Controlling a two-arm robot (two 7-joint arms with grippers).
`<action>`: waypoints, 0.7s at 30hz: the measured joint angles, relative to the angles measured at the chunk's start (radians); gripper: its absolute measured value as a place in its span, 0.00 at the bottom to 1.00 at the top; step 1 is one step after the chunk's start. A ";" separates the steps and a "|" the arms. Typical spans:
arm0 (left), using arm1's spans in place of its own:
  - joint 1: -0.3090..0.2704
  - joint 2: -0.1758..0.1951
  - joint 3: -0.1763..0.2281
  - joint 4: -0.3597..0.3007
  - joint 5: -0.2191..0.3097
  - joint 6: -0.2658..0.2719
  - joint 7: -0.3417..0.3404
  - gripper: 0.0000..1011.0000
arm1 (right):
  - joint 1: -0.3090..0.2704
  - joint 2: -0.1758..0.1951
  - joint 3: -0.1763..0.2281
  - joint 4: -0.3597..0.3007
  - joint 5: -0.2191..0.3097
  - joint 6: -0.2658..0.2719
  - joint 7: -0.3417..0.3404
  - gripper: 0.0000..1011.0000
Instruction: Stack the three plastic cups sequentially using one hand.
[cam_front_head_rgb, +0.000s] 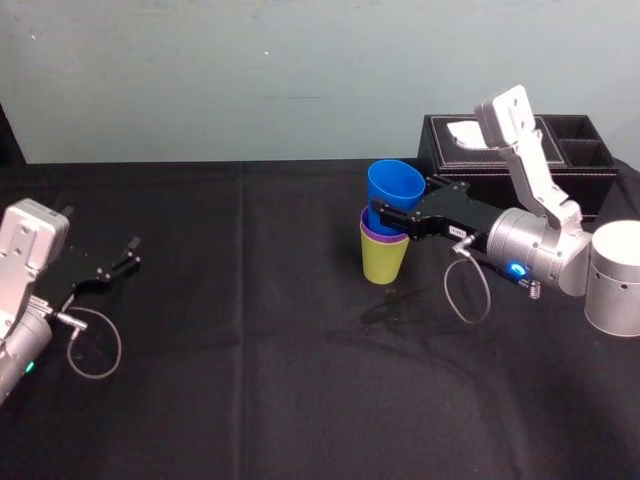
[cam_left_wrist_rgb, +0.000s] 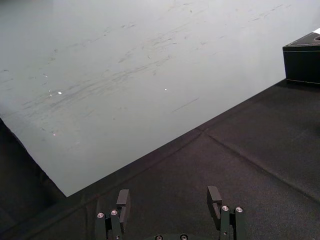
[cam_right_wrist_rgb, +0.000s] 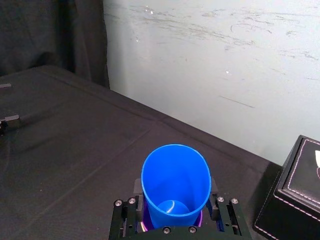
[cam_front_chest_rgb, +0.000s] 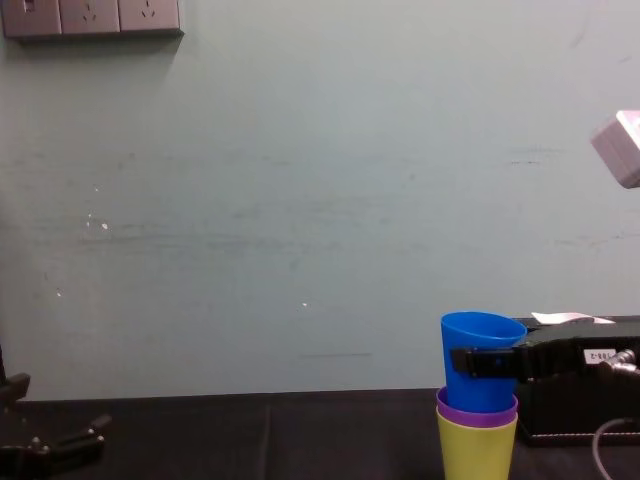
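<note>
The blue cup (cam_front_head_rgb: 395, 190) sits mouth-up between the fingers of the right pincer (cam_front_head_rgb: 388, 217), which is closed around the cup's wall a little below the rim, one finger on each side. The right wrist view shows the open mouth directly ahead of the pincer (cam_right_wrist_rgb: 175, 205). The cup's base has gone into the purple cup (cam_front_head_rgb: 371, 233), of which a narrow band of rim shows just under the pincer. The purple cup is nested in the yellow-green cup (cam_front_head_rgb: 385, 260), which stands on the black table (cam_front_head_rgb: 250, 330) straight below the grip.

The relation that matters is the vertical one. The pincer reaches in sideways, level with the table, and the stack's long axis runs upright through the grip. In the chest view much more of the blue cup (cam_front_chest_rgb: 482, 365) stands proud than of the purple one, so I judge it is not fully seated. It can be let go here, to drop straight down that axis. From the head view it may lean slightly towards the pincer's wrist, though that could be only the viewing angle.

The black tissue box (cam_front_head_rgb: 445, 155) lies just behind the pincer's wrist. The left pincer (cam_front_head_rgb: 118, 258) is parked well apart on the far side of the stack, jaws spread and empty, so the right arm is much the nearer.
</note>
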 joint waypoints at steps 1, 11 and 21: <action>0.000 0.000 0.000 0.000 0.000 0.000 0.000 1.00 | 0.000 0.000 0.000 0.000 0.000 0.000 0.000 0.71; 0.000 0.000 0.000 0.000 0.000 0.000 0.000 1.00 | 0.000 0.002 0.000 -0.004 0.000 0.002 0.000 0.89; 0.000 0.000 0.000 0.000 0.000 0.000 0.000 1.00 | -0.001 0.002 0.000 -0.005 0.000 0.002 0.000 0.99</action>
